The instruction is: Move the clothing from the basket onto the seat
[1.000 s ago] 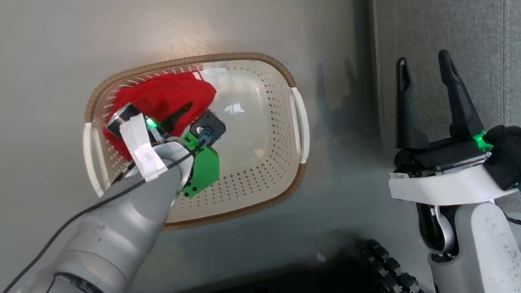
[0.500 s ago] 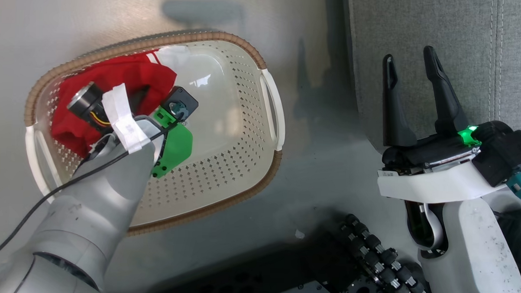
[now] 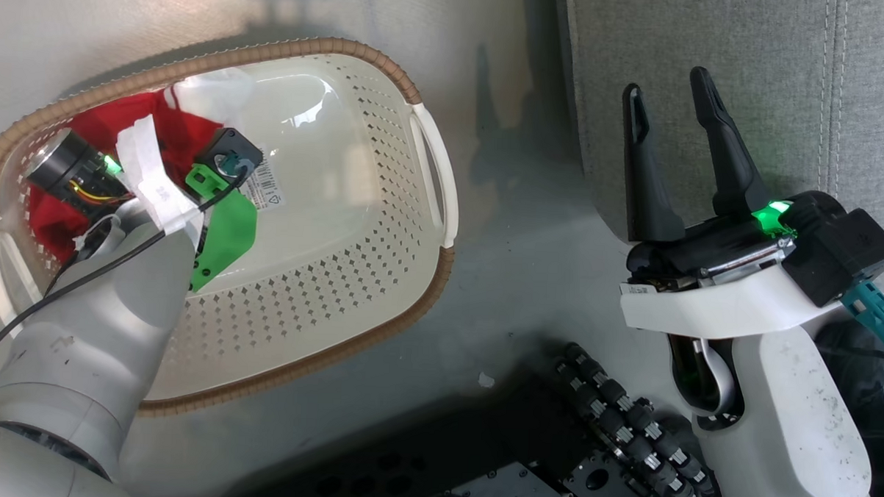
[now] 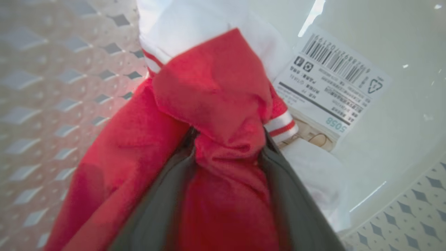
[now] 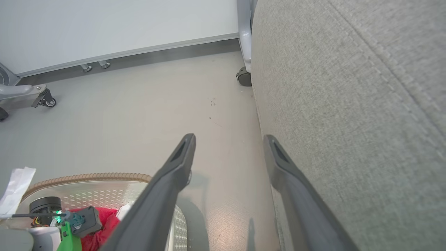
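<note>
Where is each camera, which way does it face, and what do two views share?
Head view: on the head, looking down at the basket, floor and seat; left forearm and right gripper show.
Left wrist view: inside the basket, facing the clothing and label; the left fingers pinch it.
Right wrist view: low, facing along the floor beside the seat; open right fingers show.
Shared: head and right wrist views both show basket and seat.

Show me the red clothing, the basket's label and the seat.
red clothing (image 4: 216, 97): left wrist view, on the bunched fold.
label (image 4: 331, 87): left wrist view, on its printed middle.
seat (image 5: 348, 122): right wrist view, on the grey fabric.
</note>
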